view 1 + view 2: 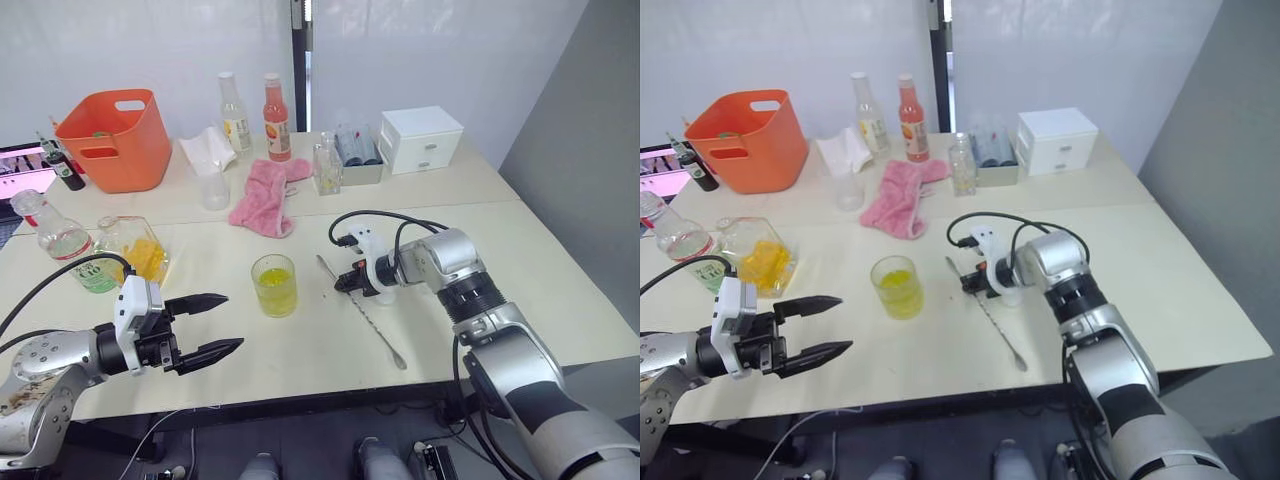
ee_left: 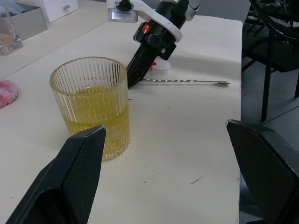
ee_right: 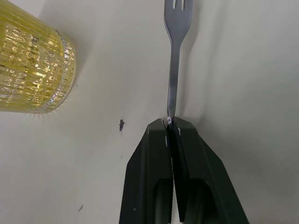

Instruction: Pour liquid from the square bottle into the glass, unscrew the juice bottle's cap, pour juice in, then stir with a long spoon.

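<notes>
Both pours apparently done: glass [image 1: 274, 285] holds yellow liquid. Right tool [image 3: 171, 125] clamped on long spoon [image 1: 375, 325] lying on worktop [image 1: 560, 290]; left tool [image 1: 218, 325] apart, empty. Stirring apparently done too.

- The short clear ribbed glass [image 1: 274, 285] stands on the pale table [image 1: 560, 270], near its front middle
- The thin silver long spoon [image 1: 362, 313] lies flat on the table just right of the glass
- The right gripper [image 1: 340, 285] is right of the glass, closed on the spoon's stem
- The small white cap [image 2: 161, 67] lies right of the glass, beyond the spoon
- The left gripper [image 1: 222, 325], fingers spread, is left of and before the glass
- The tall clear juice bottle [image 1: 66, 242] lies far left of the glass
- The pink cloth [image 1: 265, 196] lies behind the glass
</notes>
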Available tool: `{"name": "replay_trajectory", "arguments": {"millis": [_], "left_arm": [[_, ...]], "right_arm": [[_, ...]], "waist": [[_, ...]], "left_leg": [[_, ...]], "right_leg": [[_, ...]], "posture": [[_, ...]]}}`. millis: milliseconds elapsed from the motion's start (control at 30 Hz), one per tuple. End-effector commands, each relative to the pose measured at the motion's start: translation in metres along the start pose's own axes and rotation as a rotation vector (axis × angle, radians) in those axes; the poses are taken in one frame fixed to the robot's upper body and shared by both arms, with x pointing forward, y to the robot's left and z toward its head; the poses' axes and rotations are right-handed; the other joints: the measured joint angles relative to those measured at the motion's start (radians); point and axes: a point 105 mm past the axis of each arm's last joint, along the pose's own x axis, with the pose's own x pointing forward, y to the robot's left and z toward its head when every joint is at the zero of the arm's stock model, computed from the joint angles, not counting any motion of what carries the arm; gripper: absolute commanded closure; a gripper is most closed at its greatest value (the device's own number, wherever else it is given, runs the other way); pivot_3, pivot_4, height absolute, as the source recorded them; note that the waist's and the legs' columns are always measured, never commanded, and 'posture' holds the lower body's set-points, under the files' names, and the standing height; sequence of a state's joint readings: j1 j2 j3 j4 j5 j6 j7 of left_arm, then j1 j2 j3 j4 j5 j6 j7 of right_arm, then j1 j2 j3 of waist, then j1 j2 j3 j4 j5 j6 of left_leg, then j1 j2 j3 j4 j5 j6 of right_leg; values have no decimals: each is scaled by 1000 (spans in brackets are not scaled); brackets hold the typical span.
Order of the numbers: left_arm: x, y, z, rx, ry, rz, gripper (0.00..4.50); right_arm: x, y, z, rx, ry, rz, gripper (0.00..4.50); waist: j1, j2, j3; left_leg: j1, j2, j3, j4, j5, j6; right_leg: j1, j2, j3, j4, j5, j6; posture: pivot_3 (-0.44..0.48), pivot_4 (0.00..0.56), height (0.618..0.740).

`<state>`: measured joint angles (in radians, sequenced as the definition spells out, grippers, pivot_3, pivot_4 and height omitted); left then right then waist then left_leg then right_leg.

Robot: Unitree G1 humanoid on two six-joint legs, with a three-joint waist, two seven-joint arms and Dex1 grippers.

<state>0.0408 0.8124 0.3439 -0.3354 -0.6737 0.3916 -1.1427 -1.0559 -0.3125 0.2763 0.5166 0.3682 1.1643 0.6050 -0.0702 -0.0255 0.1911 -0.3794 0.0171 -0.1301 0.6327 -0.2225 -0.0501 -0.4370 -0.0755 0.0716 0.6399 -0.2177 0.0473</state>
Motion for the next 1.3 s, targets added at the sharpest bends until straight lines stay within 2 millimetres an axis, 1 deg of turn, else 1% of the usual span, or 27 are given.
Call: {"name": "replay_trajectory", "arguments": {"millis": [33, 367, 400, 433, 567, 633, 667, 767, 800, 867, 967, 1033, 1133, 1200, 1267, 1300], "left_arm": [[-1, 2, 10, 25, -18, -7, 170], [1, 6, 11, 21, -14, -17, 170], [1, 6, 11, 21, -14, -17, 133], [2, 7, 11, 21, -14, -17, 133], [2, 7, 9, 22, -11, -18, 133], [1, 7, 9, 22, -11, -16, 133], [1, 7, 9, 22, -12, -14, 133], [-1, 6, 9, 22, -16, -7, 133], [-2, 6, 9, 22, -18, -2, 133], [-4, 7, 9, 24, -22, 10, 133], [-6, 9, 10, 23, -31, 29, 133], [-9, 11, 10, 23, -36, 51, 133], [-14, 14, 9, 15, -47, 102, 133], [-17, 15, 7, 8, -54, 128, 133], [-19, 15, 6, 2, -57, 143, 133], [-20, 15, 4, -2, -59, 156, 133]], "right_arm": [[-1, -14, 0, -7, -31, -85, 4500], [-1, -10, -3, -10, -50, -69, 4500], [-2, -9, -2, -16, -56, -65, 3811], [-3, -8, -1, -27, -66, -64, 3546], [-14, 4, 14, -89, -137, -23, 2177], [-24, 11, 24, -133, -184, -9, 1458], [-31, 13, 30, -159, -210, -5, 1228], [-54, 21, 43, -230, -293, 10, 120], [-64, 25, 48, -250, -328, 28, 24], [-80, 29, 55, -286, -389, 45, 24], [-98, 29, 60, -323, -467, 42, 24], [-111, 24, 61, -341, -519, 19, 24], [-130, 5, 49, -308, -608, -63, 24], [-133, -8, 32, -269, -620, -112, 24], [-135, -14, 22, -222, -638, -136, 24], [-136, -20, 14, -200, -646, -166, 24]], "waist": [[0, 0, 0], [1, 0, 0], [1, 0, 0], [1, 0, 0], [1, 0, 0], [0, 0, 0], [0, 0, 0], [0, 0, 0], [0, 0, 0], [0, 0, 0], [0, 0, 0], [1, 0, 0], [6, 0, 0], [7, 0, 0], [7, 0, 0], [6, 0, 0]], "left_leg": [[1, 0, 0, 0, 0, 0], [1, 0, 0, 1, 0, 0], [1, 0, 0, 1, 0, 0], [1, 0, 0, 1, 0, 0], [0, 0, 0, 1, 0, 0], [-1, 0, 0, 1, 0, 0], [-2, 0, 0, 1, 0, 0], [-3, 0, 0, 1, 0, 0], [-3, 0, 0, 0, 0, 0], [-3, 0, 0, 0, 0, 0], [-3, 0, 0, 0, 0, 0], [-3, 0, 0, 0, 0, 0], [-3, 0, 0, 0, 0, 0], [-3, 0, 0, 0, 0, 0], [-3, 0, 0, 1, 0, 0], [-3, 0, 0, 1, 0, 0]], "right_leg": [[1, 0, 0, 0, 0, 1], [1, 0, 0, 0, 0, 1], [1, 0, 0, 0, 0, 0], [1, 0, 0, 0, 0, 0], [0, 0, 0, 1, 0, 0], [0, 0, 0, 0, 0, 0], [-1, 0, 0, 0, 0, 0], [-3, 0, 0, 1, 0, 0], [-3, 0, 0, 0, 0, 0], [-3, 0, 0, 0, 0, 0], [-2, 0, 0, 0, -1, 1], [-2, 0, 0, 0, -1, 1], [-2, 0, 0, -1, -1, 2], [-2, -1, 0, -2, -1, 1], [-2, -1, 0, -2, -1, 1], [-2, -1, 0, -2, -1, 1]], "posture": [[0, 150, 739], [0, 150, 739], [0, 150, 739], [0, 150, 739], [0, 150, 739], [0, 150, 739], [0, 150, 739], [0, 150, 739], [0, 150, 739], [0, 150, 739], [0, 150, 739], [0, 150, 739], [0, 150, 739], [0, 150, 739], [0, 150, 739], [0, 150, 739]]}}
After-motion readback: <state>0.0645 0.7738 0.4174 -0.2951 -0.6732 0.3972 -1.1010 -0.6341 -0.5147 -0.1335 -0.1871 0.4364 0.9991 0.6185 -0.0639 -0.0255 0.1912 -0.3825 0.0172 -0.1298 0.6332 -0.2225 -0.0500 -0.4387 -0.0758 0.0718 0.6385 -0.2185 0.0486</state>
